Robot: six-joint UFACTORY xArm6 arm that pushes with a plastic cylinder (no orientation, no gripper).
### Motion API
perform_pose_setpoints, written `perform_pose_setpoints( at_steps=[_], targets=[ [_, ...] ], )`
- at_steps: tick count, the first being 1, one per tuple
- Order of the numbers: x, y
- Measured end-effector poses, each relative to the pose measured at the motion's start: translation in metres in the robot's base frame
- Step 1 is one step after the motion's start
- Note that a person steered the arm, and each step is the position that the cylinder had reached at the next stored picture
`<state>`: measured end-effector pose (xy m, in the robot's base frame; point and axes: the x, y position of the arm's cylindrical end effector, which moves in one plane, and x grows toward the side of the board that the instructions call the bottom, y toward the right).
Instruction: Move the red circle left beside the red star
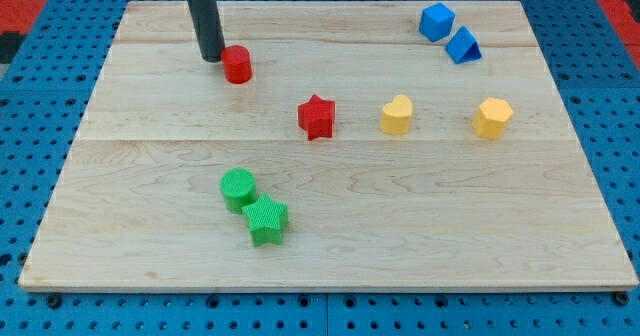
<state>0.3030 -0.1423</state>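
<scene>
The red circle point(237, 64) sits on the wooden board point(330, 226) near the view's top left. The red star point(317, 116) lies to its right and lower, near the board's middle, about a block's width apart from it. My tip point(212, 57) stands just left of the red circle, touching or nearly touching its left side.
A yellow heart point(396, 114) and a yellow hexagon point(492, 117) lie right of the red star. A blue cube point(437, 22) and a blue triangle point(463, 45) sit at the top right. A green circle point(238, 189) and a green star point(266, 220) touch at the lower left.
</scene>
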Motion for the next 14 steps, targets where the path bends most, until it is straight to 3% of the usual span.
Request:
perform_pose_setpoints(
  at_steps=[1, 2, 4, 10, 12, 13, 14],
  targets=[
    [-0.05, 0.0],
    [-0.035, 0.021],
    [-0.012, -0.023],
    [-0.002, -0.023],
    [-0.023, 0.025],
    [-0.002, 0.041],
    [0.026, 0.008]
  ],
)
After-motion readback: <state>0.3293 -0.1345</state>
